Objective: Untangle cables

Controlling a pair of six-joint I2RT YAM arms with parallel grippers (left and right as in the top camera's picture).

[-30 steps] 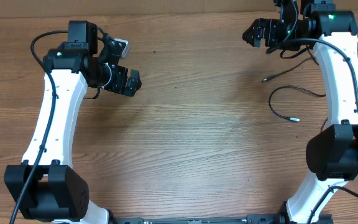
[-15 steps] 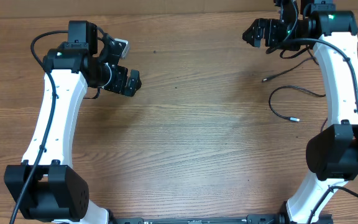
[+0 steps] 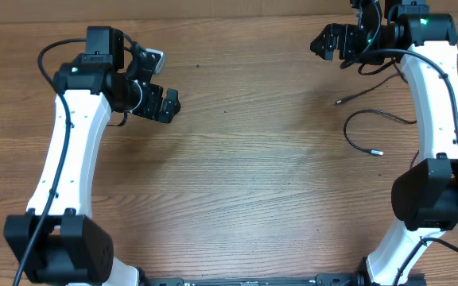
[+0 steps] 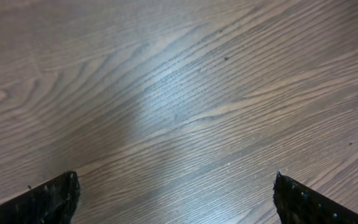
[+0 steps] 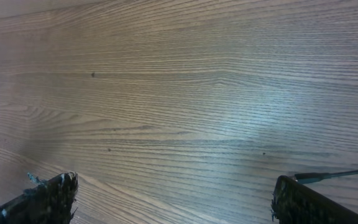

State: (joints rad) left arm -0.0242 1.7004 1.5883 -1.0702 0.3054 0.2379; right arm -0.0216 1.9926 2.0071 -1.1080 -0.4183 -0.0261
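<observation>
Wooden worktop (image 3: 245, 183), two white-and-black arms reaching in from near edge. Left gripper (image 4: 174, 183) over far-left part of worktop, jaws spread wide, nothing between them; left wrist view just bare wood grain between the two black jaw tips. Right gripper (image 5: 174, 186) up by far-right corner, jaws also spread wide, holding nothing.

Cables (image 3: 348, 131) lying loose and flat on right side of worktop, close to right edge, just inboard of right arm (image 3: 440, 103). Thin black cords, not bunched here, apart from both grippers in overhead view. One cord ending in small plug (image 3: 339, 102) aimed toward worktop middle, running back under right arm. Other cord in open curve closer to near edge, ending in second plug (image 3: 376, 152); far end also hidden under right arm.

Right wrist view: thin cord tip (image 5: 334, 175) on the wood just beside right-hand jaw tip, touching or not cannot tell. Left gripper well apart from cables.
</observation>
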